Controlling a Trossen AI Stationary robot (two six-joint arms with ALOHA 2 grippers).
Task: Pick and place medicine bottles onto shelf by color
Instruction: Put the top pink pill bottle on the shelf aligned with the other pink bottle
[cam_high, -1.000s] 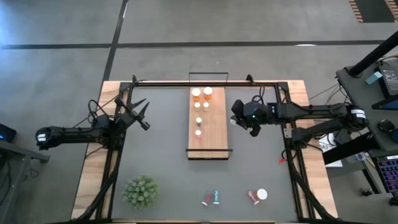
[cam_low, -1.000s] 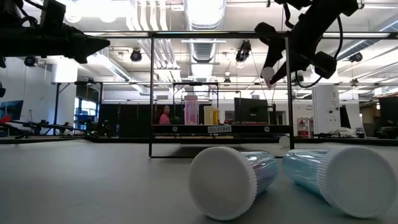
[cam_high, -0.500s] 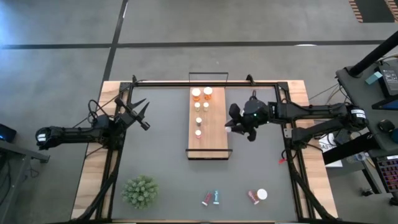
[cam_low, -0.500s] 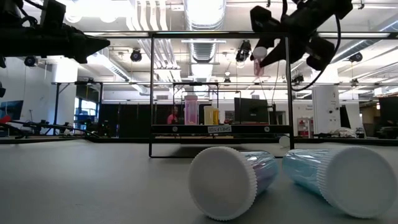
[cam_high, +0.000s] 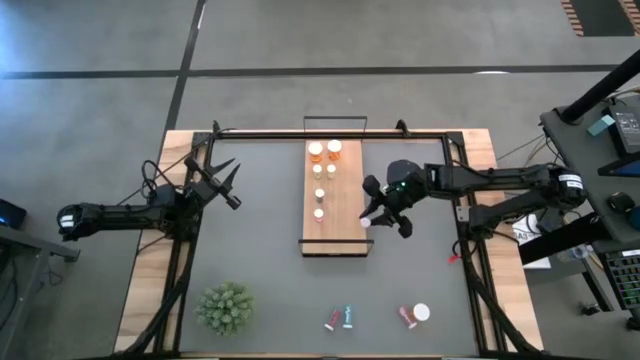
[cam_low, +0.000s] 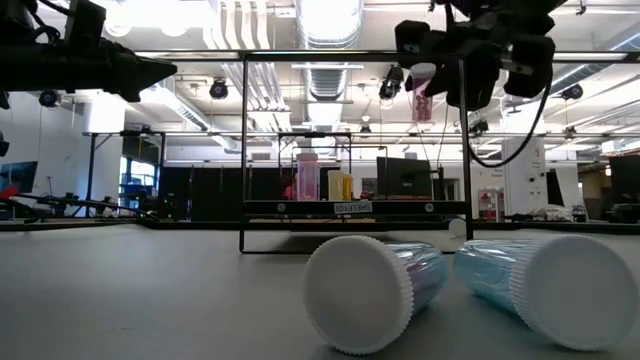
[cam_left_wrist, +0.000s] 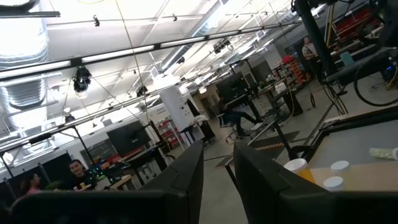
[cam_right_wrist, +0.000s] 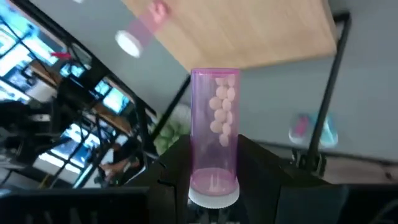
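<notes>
The right gripper (cam_high: 372, 212) hangs above the right-hand long edge of the shelf (cam_high: 345, 225), toward its near end, and its fingers (cam_right_wrist: 171, 165) are clamped narrowly on a pink bottle (cam_right_wrist: 215, 134). In the right wrist view the bottle's white cap sits down between the two fingers, while its clear pink body, holding pale round pills, sticks out ahead of the fingertips toward the light wood board. In the low view the same bottle (cam_low: 421, 92) is carried well clear of the table (cam_high: 260, 260), just beside the black wire frame (cam_low: 465, 140) of the shelf. Ahead of the right fingers, on the far end of the board, stand two orange bottles (cam_high: 316, 151) side by side, followed by a short run of slim white-capped bottles (cam_high: 319, 194) along the board's left half; their body colours cannot be made out from above. Well behind the right fingers, near the front edge of the table, lie four more bottles: a pink one (cam_high: 330, 321) touching or just beside a teal one (cam_high: 348, 317), and further right a red one (cam_high: 406, 318) next to a wide white cap (cam_high: 421, 313). A green spiky plant (cam_high: 226, 307) stands at the near left. The left gripper (cam_high: 228, 185) waits with fingers (cam_left_wrist: 186, 180) open and empty, over the table's left side, well apart from the shelf.
</notes>
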